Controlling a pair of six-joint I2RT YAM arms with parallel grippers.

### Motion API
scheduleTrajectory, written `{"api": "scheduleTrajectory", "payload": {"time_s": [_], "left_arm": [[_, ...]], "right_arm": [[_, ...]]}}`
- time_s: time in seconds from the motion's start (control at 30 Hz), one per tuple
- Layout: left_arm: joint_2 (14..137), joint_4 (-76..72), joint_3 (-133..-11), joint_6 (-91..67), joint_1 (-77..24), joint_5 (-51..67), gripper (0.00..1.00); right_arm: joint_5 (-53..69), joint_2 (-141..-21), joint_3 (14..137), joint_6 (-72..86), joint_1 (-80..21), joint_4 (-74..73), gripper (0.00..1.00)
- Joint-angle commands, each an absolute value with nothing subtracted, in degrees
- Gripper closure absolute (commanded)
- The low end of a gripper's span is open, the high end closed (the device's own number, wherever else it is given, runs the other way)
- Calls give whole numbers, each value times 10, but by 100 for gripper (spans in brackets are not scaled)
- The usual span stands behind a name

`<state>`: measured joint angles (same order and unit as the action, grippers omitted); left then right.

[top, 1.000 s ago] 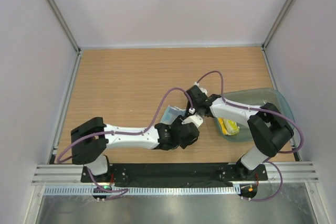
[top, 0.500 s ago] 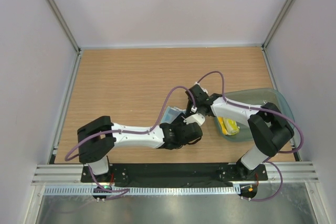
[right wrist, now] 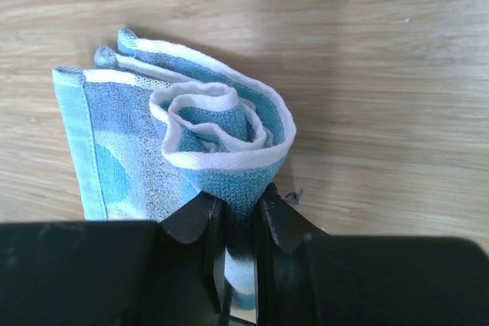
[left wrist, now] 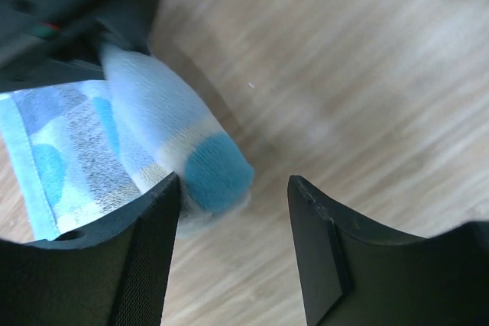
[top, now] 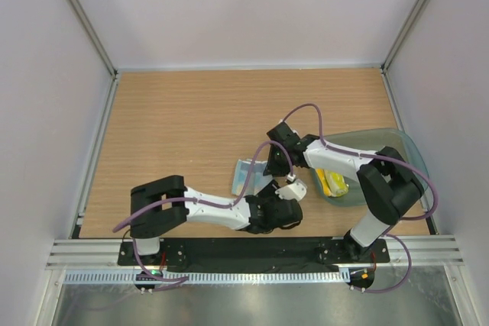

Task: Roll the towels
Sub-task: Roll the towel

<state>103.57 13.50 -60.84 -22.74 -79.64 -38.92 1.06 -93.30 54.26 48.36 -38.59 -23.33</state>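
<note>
Towel rolling is partway done here. The blue towel (right wrist: 221, 135) lies on the desk (top: 183, 127), near the middle and close to the front edge. One part of it is wound into a fat roll, and the rest lies flat beside the roll.

The right end effector (right wrist: 237, 223) is closed tight on one end of the roll, pinching the cloth between its two fingers. I think it grips there so the roll cannot come loose.

The left end effector (left wrist: 233, 185) is low over the desk at the other end of the roll. Its fingers stand apart with the roll's end between them, but it has nothing in its grip. One finger is just beside the roll's end. I think it waits there to help push or steady the roll.

The yellow towel (top: 333, 183) sits in the clear tub (top: 405, 146) on the right, maybe put there out of the way.

I count two towels, one blue and one yellow. There is one tub and two end effectors.
</note>
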Motion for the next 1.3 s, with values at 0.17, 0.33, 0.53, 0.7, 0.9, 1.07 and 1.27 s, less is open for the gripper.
{"api": "scheduleTrajectory", "payload": {"time_s": [0.17, 0.33, 0.53, 0.7, 0.9, 1.07, 1.27], "left_arm": [[1054, 150, -598, -257, -819, -417, 51], [1068, 170, -609, -269, -818, -435, 79], [1032, 164, -583, -274, -800, -411, 95], [990, 148, -554, -251, -784, -347, 99], [921, 142, -519, -250, -752, -274, 100], [890, 147, -499, -235, -734, -253, 100], [863, 157, -482, -288, -722, -247, 100]], "right_arm": [[21, -936, 581, 468, -396, -271, 94], [30, -930, 575, 468, -389, -280, 94], [33, -889, 522, 459, -344, -286, 84], [26, -862, 510, 447, -316, -300, 55], [18, -849, 515, 431, -285, -314, 41], [5, -842, 537, 415, -264, -333, 41], [5, -827, 551, 408, -247, -340, 41]]}}
